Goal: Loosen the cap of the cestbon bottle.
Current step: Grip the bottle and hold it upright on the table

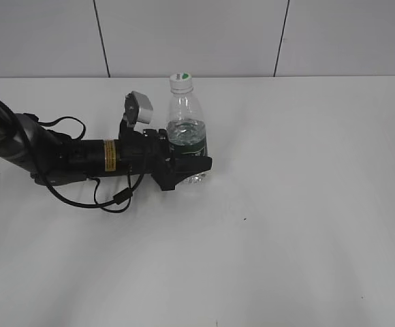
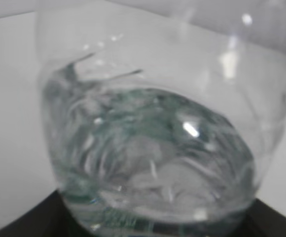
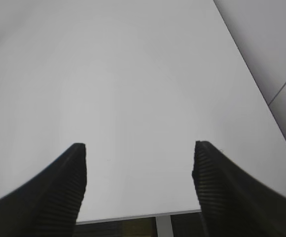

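The cestbon bottle (image 1: 185,129) stands upright toward the back of the smooth white table (image 1: 286,225) — clear, ribbed plastic, partly filled with water, with a dark green label band low on its body. Its small round white cap (image 1: 180,82) sits on the narrow neck. The left gripper (image 1: 187,165), matte black, has its jaws around the bottle's lower body; they grip it. The left wrist view is filled by rippled transparent plastic. The right gripper (image 3: 139,185) hangs spread wide over bare tabletop — ridged black fingers (image 3: 69,187), nothing between them.
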`<state>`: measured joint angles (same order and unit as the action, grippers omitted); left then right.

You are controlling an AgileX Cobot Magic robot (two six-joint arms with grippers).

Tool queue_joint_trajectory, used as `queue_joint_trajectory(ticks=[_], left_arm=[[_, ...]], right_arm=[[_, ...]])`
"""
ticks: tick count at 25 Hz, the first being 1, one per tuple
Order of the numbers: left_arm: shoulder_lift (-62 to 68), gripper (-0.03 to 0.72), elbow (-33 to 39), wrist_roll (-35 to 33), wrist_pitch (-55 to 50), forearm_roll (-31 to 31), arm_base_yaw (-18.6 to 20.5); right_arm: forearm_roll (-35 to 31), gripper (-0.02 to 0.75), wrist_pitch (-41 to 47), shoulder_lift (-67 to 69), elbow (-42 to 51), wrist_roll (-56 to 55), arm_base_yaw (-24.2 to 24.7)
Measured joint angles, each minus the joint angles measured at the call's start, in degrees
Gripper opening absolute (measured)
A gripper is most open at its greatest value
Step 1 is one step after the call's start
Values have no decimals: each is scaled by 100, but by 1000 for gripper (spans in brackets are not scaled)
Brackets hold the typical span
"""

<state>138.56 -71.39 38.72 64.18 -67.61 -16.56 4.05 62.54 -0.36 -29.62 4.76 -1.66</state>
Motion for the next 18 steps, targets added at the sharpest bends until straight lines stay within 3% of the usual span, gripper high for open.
queue_joint_trajectory(ticks=[5, 10, 18], left_arm=[[0, 411, 0, -9, 157, -207, 0], [0, 409, 0, -531, 169, -650, -11], [0, 409, 0, -947, 256, -788, -96]], right_arm=[[-247, 517, 35, 480, -114, -191, 0], [-634, 517, -42, 1472, -456, -191, 0], [-1139, 515, -1488, 2380, -636, -292, 0]])
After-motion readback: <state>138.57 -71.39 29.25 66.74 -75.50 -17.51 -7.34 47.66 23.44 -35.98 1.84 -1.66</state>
